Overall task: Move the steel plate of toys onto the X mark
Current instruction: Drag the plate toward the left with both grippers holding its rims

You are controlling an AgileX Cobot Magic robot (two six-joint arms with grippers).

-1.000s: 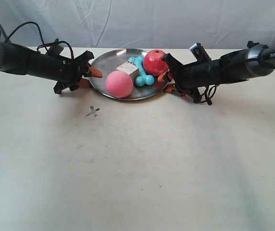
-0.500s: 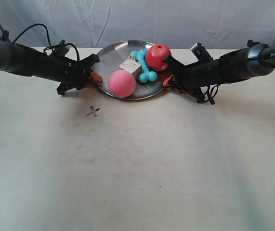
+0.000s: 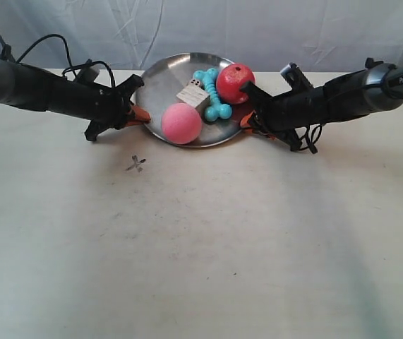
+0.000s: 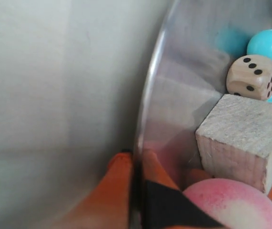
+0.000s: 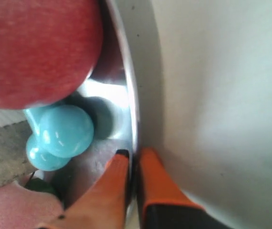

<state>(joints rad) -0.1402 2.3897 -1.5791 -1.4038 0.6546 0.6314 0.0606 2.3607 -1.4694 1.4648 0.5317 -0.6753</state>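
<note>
The steel plate (image 3: 162,81) rests on the table, tilted with its near edge low. My left gripper (image 3: 141,113) is shut on its rim on one side, my right gripper (image 3: 247,120) on the opposite side. In it lie the pink ball (image 3: 181,123), red ball (image 3: 235,83), turquoise bone (image 3: 215,95) and wooden die (image 3: 193,95). The left gripper (image 4: 136,160) pinches the rim (image 4: 150,95) beside the pink ball (image 4: 231,205) and die (image 4: 252,76). The right gripper (image 5: 135,155) pinches the rim (image 5: 128,95) near the red ball (image 5: 35,47) and bone (image 5: 62,133). The X mark (image 3: 136,164) lies on the table, nearer the camera than the left gripper.
A plain wooden block (image 4: 240,138) sits in the plate against the dotted die. The beige tabletop (image 3: 208,247) stretches toward the camera. A white cloth backdrop (image 3: 272,28) hangs behind the table. Cables trail from both arms.
Both grippers have gripped the plate by the rim. It now tilts toward the camera, and the toys have shifted with it.
</note>
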